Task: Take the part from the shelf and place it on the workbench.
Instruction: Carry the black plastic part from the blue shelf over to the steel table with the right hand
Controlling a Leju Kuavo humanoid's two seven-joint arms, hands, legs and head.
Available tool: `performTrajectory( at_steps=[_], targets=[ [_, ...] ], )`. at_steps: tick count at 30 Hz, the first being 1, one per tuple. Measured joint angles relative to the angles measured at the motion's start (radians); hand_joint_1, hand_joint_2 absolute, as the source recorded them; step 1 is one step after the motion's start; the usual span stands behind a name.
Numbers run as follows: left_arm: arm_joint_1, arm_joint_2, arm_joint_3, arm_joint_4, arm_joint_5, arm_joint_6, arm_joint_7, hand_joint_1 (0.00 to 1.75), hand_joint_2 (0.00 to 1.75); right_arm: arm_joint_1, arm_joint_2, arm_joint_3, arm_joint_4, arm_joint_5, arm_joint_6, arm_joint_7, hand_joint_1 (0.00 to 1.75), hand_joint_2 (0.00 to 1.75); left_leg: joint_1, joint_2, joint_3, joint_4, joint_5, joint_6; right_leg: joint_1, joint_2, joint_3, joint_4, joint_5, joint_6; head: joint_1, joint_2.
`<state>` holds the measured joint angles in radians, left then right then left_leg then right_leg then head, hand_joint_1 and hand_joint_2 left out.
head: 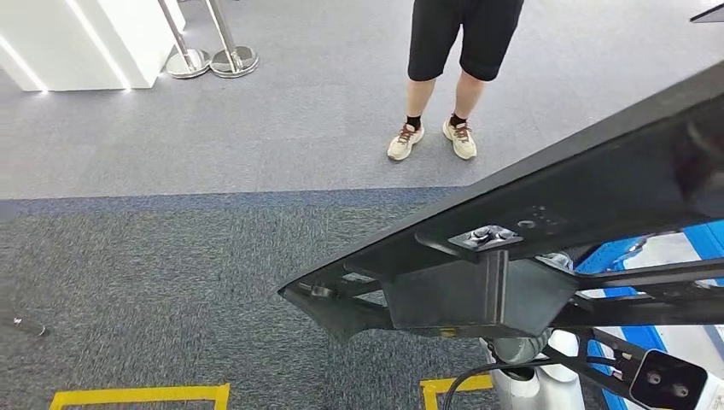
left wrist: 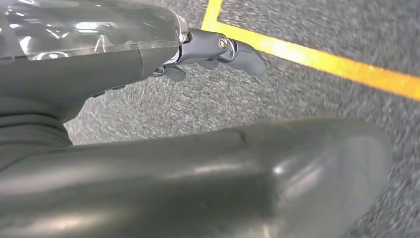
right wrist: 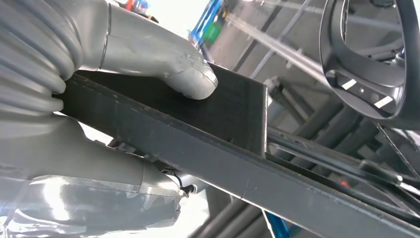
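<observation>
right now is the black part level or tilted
Tilted: in the head view the black part slopes up toward the right, gripped by the right hand.

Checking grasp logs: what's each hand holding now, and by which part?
Right hand grips the black part by its flat box-like block, thumb on the block's face. Left hand holds nothing, hanging over the carpet.

A long black part (head: 546, 213) spans the space ahead on the right. A person (head: 444, 77) stands beyond it on the grey carpet (head: 171, 256). The part's own bars (right wrist: 307, 124), apparently close behind, crowd the right hand (right wrist: 99, 99).
</observation>
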<state>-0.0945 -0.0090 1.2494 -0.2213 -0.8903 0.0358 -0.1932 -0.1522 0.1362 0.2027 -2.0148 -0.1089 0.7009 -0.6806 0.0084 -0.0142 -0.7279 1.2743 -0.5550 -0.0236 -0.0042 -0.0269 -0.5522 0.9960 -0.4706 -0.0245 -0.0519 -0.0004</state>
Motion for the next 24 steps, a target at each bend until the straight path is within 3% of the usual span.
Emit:
performTrajectory(
  at_steps=[1, 2, 3, 5, 7, 9, 10, 12, 13, 14, 15, 16, 17, 18, 20, 22, 23, 24],
  targets=[
    [0.002, 0.004, 0.003, 0.000, 0.002, 0.005, 0.004, 0.00, 0.00, 0.003, 0.000, -0.001, 0.000, 0.000, 0.001, 0.000, 1.75, 1.75, 0.001, 0.003, -0.010, 0.023, -0.002, -0.001, 0.002, -0.013, 0.000, 0.000, -0.001, -0.001, 0.000, 0.000],
    [0.004, 0.008, 0.005, 0.000, 0.004, 0.010, 0.009, 0.00, 0.00, 0.005, 0.000, -0.002, 0.000, -0.001, 0.002, 0.000, 1.75, 1.75, 0.002, 0.006, 0.002, 0.005, 0.015, -0.001, 0.003, -0.026, 0.001, 0.000, -0.003, 0.000, 0.000, 0.000],
    [0.006, 0.013, 0.008, 0.000, 0.006, 0.014, 0.014, 0.00, 0.00, 0.006, 0.000, -0.003, 0.000, -0.003, 0.004, 0.000, 1.75, 1.75, 0.002, 0.013, 0.033, -0.052, 0.046, 0.000, 0.004, -0.038, 0.004, 0.000, -0.004, 0.001, 0.000, 0.000],
    [0.007, 0.022, 0.012, 0.000, 0.010, 0.020, 0.022, 0.00, 0.00, 0.008, 0.000, -0.006, 0.000, -0.005, 0.010, 0.000, 1.75, 1.75, -0.006, 0.057, 0.113, -0.198, 0.099, 0.013, 0.007, -0.060, 0.010, 0.001, -0.010, 0.006, 0.000, 0.000],
    [0.005, 0.026, 0.015, 0.000, 0.012, 0.024, 0.027, 0.00, 0.00, 0.010, 0.000, -0.010, 0.000, -0.006, 0.016, 0.000, 1.75, 1.75, -0.016, 0.085, 0.147, -0.268, 0.113, 0.029, 0.011, -0.080, 0.014, 0.001, -0.014, 0.014, 0.000, 0.000],
    [0.007, 0.028, 0.020, -0.001, 0.014, 0.026, 0.031, 0.00, 0.00, 0.013, 0.000, -0.011, 0.000, -0.008, 0.018, 0.000, 1.75, 1.75, -0.018, 0.066, 0.146, -0.274, 0.115, 0.042, 0.011, -0.097, 0.017, 0.000, -0.018, 0.023, 0.000, 0.000],
    [0.010, 0.029, 0.022, -0.001, 0.014, 0.027, 0.032, 0.00, 0.00, 0.013, 0.000, -0.012, 0.000, -0.009, 0.018, 0.000, 1.75, 1.75, -0.016, 0.054, 0.149, -0.279, 0.118, 0.046, 0.010, -0.087, 0.018, 0.005, -0.023, 0.030, 0.000, 0.000],
    [0.009, 0.028, 0.025, -0.001, 0.014, 0.026, 0.032, 0.00, 0.00, 0.013, -0.001, -0.016, 0.000, -0.012, 0.018, 0.000, 1.75, 1.75, -0.009, 0.032, 0.155, -0.288, 0.125, 0.056, 0.004, -0.036, -0.004, 0.061, -0.060, 0.040, 0.000, 0.000],
    [0.007, 0.028, 0.026, -0.001, 0.014, 0.024, 0.031, 0.00, 0.00, 0.014, -0.002, -0.020, 0.001, -0.014, 0.018, 0.000, 1.75, 1.75, -0.008, 0.021, 0.155, -0.289, 0.127, 0.059, 0.001, -0.005, -0.032, 0.121, -0.091, 0.043, 0.000, 0.000],
    [0.004, 0.027, 0.027, -0.001, 0.013, 0.023, 0.031, 0.00, 0.00, 0.014, -0.003, -0.024, 0.002, -0.016, 0.019, 0.000, 1.75, 1.75, -0.008, 0.009, 0.153, -0.289, 0.128, 0.061, -0.001, 0.012, -0.069, 0.192, -0.123, 0.045, 0.000, 0.000],
    [0.002, 0.027, 0.027, -0.001, 0.012, 0.020, 0.030, 0.00, 0.00, 0.015, -0.005, -0.027, 0.004, -0.016, 0.019, 0.000, 1.75, 1.75, -0.008, -0.005, 0.152, -0.288, 0.129, 0.062, -0.002, 0.020, -0.104, 0.258, -0.146, 0.047, 0.000, 0.000],
    [0.003, 0.026, 0.027, -0.001, 0.011, 0.017, 0.029, 0.00, 0.00, 0.017, -0.006, -0.029, 0.006, -0.017, 0.019, 0.000, 1.75, 1.75, -0.008, -0.018, 0.151, -0.286, 0.129, 0.062, -0.003, 0.022, -0.126, 0.293, -0.149, 0.049, 0.000, 0.000],
    [0.004, 0.025, 0.027, -0.001, 0.010, 0.014, 0.028, 0.00, 0.00, 0.017, -0.007, -0.032, 0.007, -0.018, 0.020, 0.000, 1.75, 1.75, -0.008, -0.033, 0.151, -0.284, 0.128, 0.062, -0.005, 0.023, -0.130, 0.290, -0.131, 0.050, 0.000, 0.000],
    [0.004, 0.025, 0.027, -0.001, 0.010, 0.011, 0.027, 0.00, 0.00, 0.017, -0.008, -0.034, 0.008, -0.019, 0.022, 0.000, 1.75, 1.75, -0.007, -0.047, 0.152, -0.282, 0.127, 0.060, -0.007, 0.026, -0.114, 0.248, -0.097, 0.051, 0.000, 0.000],
    [0.004, 0.023, 0.027, -0.001, 0.010, 0.008, 0.026, 0.00, 0.00, 0.017, -0.010, -0.040, 0.008, -0.020, 0.029, 0.000, 1.75, 1.75, -0.007, -0.075, 0.149, -0.273, 0.123, 0.053, -0.015, 0.063, -0.053, 0.109, -0.026, 0.051, 0.000, 0.000],
    [0.003, 0.023, 0.027, -0.001, 0.010, 0.007, 0.027, 0.00, 0.00, 0.018, -0.011, -0.044, 0.009, -0.021, 0.034, 0.000, 1.75, 1.75, -0.006, -0.099, 0.139, -0.264, 0.121, 0.042, -0.018, 0.099, -0.021, 0.031, -0.001, 0.046, 0.000, 0.000],
    [0.004, 0.023, 0.027, -0.001, 0.009, 0.006, 0.028, 0.00, 0.00, 0.018, -0.012, -0.044, 0.010, -0.021, 0.036, 0.000, 1.75, 1.75, -0.005, -0.108, 0.134, -0.263, 0.122, 0.035, -0.016, 0.104, -0.020, 0.025, -0.004, 0.042, 0.000, 0.000],
    [0.006, 0.023, 0.027, -0.001, 0.009, 0.006, 0.028, 0.00, 0.00, 0.018, -0.012, -0.044, 0.010, -0.020, 0.036, 0.000, 1.75, 1.75, -0.003, -0.118, 0.130, -0.264, 0.124, 0.028, -0.015, 0.092, -0.021, 0.023, -0.002, 0.035, 0.000, 0.000]
  ],
)
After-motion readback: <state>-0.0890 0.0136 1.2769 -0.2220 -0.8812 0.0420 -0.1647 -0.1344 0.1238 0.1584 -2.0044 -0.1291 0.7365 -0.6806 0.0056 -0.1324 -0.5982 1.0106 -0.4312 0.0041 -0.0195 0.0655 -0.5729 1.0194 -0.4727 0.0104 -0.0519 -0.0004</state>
